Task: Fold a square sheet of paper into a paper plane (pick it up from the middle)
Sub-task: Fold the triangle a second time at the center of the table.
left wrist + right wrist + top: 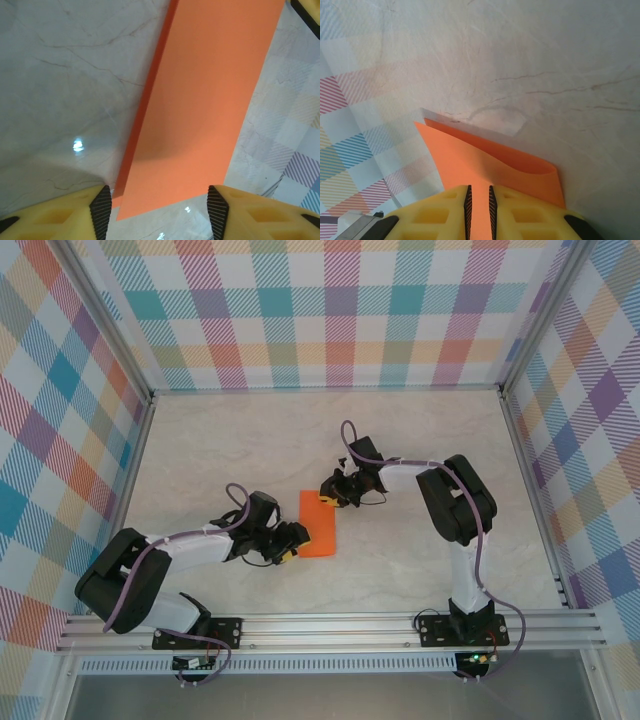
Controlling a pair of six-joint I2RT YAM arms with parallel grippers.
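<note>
Yellow fingers of the right gripper are slightly apart over the square sheet of paper, which is laid folded in half at the centre of the table. At the sheet's 8 o'clock, the left gripper is held spread, nothing grasped. Creasing is judged in hand; next, the near end must be pinned squarely.

Pale marbled tabletop inside an aluminium frame, pastel plaid walls on three sides.
</note>
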